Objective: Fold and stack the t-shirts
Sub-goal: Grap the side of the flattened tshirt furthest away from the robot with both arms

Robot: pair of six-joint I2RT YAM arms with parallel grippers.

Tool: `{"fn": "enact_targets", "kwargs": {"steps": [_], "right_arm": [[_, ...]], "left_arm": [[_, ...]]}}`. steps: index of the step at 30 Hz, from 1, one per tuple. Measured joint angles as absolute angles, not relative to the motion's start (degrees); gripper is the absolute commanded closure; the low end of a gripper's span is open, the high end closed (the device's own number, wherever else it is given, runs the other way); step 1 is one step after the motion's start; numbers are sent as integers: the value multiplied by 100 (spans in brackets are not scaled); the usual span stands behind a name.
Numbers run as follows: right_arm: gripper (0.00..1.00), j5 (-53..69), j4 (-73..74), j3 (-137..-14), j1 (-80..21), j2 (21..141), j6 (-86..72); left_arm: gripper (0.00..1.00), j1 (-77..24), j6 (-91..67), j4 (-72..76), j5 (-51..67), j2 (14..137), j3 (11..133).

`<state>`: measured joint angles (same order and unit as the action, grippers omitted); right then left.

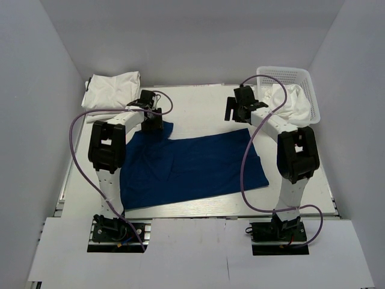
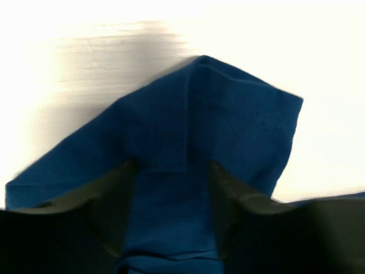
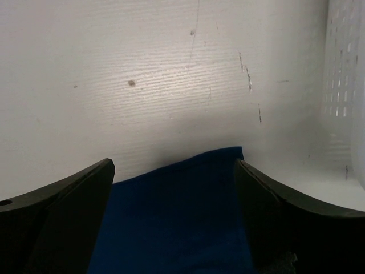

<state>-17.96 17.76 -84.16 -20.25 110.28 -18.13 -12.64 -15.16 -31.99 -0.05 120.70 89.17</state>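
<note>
Blue t-shirt (image 1: pixel 192 162): lies spread across the middle of the tabletop (image 1: pixel 198 99), mostly flat, rumpled along its left side, with one sleeve pointing to the far left.
Left hand (image 2: pixel 171 171): down on that far-left sleeve. Its fingers (image 2: pixel 97 200) stand on either side of a raised ridge of blue cloth that fills the gap between them. Whether they truly pinch it I cannot tell.
Why there: a sleeve corner offers an edge to lift and carry inward, which looks like the start of a fold.
Right hand (image 3: pixel 173 166): spread wide and holding nothing. It hovers over the far-right corner of the blue t-shirt, near the basket (image 1: pixel 286 72).
Why there: probably lined up to take the matching corner, so that both far corners can travel together and the cloth stays straight.
White pile (image 1: pixel 111 87): sits at the far-left corner of the tabletop, apart from the blue t-shirt. It is likely the stack to build on. How many garments it holds cannot be told.
White t-shirt (image 1: pixel 295 99): crumpled in the basket, spilling over its near rim, not yet folded.
Stage: early, as the blue t-shirt shows no finished fold.
Risk: a shallow bite on the sleeve could slip once lifted.
</note>
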Motion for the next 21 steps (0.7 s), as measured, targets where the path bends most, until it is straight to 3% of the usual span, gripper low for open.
{"fn": "enact_targets", "kwargs": {"steps": [2, 3, 8, 11, 13, 21], "right_arm": [[10, -1780, 1769, -8313, -1999, 11043, -1848], [10, -1767, 1752, -8276, -1988, 11056, -1872], [10, -1643, 1653, -8261, -1922, 11192, -1918], [10, -1570, 1634, -8261, -1905, 11284, -1933], [10, -1527, 1634, -8259, -1887, 11336, -1942], [10, -1623, 1669, -8261, -1881, 11404, -2025]], "left_arm": [[58, -1273, -1468, -3251, -43, 12097, 8973], [62, -1273, -1476, -3258, -49, 12101, 8982], [66, -1273, -1461, -3354, -187, 12132, 9006], [77, -1273, -1490, -3389, -259, 12130, 9008], [97, -1273, -1511, -3400, -279, 12130, 9008], [100, -1229, -1500, -3597, -563, 12119, 9351]]}}
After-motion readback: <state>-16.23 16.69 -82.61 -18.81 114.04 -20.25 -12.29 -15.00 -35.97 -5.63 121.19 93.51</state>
